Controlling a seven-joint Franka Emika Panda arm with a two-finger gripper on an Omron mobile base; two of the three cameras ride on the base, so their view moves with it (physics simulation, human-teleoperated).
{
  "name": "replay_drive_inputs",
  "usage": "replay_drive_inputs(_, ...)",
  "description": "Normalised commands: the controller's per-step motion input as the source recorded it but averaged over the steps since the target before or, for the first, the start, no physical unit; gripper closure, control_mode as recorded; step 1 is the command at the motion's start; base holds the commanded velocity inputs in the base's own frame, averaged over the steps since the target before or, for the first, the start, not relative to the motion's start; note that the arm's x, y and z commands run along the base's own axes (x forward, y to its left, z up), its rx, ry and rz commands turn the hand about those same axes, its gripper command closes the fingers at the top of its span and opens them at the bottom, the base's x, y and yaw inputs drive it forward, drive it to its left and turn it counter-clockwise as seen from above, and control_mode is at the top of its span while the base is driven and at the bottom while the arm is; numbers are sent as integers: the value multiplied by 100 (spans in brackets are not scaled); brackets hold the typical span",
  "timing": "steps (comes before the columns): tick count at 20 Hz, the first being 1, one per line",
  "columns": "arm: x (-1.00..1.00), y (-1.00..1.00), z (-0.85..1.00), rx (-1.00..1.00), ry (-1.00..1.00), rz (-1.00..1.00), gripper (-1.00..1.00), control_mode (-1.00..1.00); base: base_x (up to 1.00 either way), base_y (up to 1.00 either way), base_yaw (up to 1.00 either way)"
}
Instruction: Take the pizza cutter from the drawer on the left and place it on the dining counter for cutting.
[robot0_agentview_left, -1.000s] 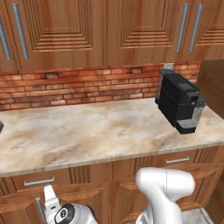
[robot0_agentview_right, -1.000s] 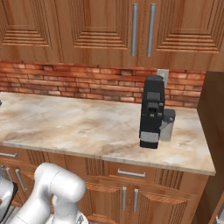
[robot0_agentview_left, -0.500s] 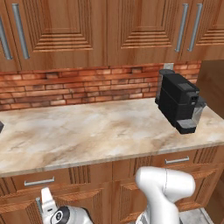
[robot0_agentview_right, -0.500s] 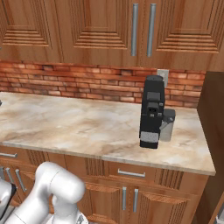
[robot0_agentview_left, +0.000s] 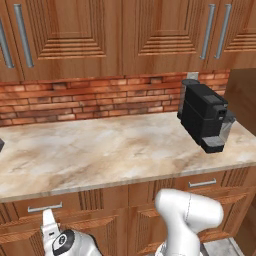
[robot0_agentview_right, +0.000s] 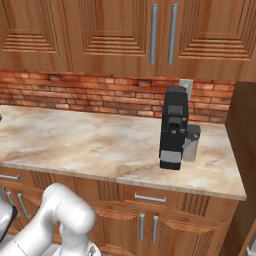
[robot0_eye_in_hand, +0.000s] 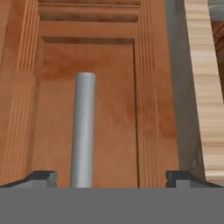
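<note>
The marble bench (robot0_agentview_left: 100, 150) and the black coffee machine (robot0_agentview_left: 204, 116) stand as they did a second ago; the base has not driven. Under the bench edge, on the left, the drawer (robot0_agentview_left: 30, 202) is shut. Its front is brown wood with a sunken panel. Only the arm has moved: the hand has moved a little to the left and sits close to the drawer front. The short silver bar handle (robot0_eye_in_hand: 83, 131) runs between the jaws of the tool (robot0_eye_in_hand: 112, 178), which stand wide apart and hold nothing. I judge that the pull is not yet begun. The pizza cutter is probably inside the shut drawer.
</note>
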Motion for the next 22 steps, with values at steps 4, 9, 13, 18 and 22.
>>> replay_drive_inputs(4, 23, 0, -28, 0, 0, 0, -100, -100, 0, 0, 0)
replay_drive_inputs(9, 26, 4, -25, 0, -1, -1, -100, -100, 0, 0, 0)
replay_drive_inputs(13, 30, 0, -17, 0, 0, 0, -100, -100, 0, 0, 0)
replay_drive_inputs(18, 32, 3, -15, 0, -3, 0, -100, -100, 0, 0, 0)
replay_drive_inputs(22, 25, 0, -27, 0, -7, 0, -100, -100, 0, 0, 0)
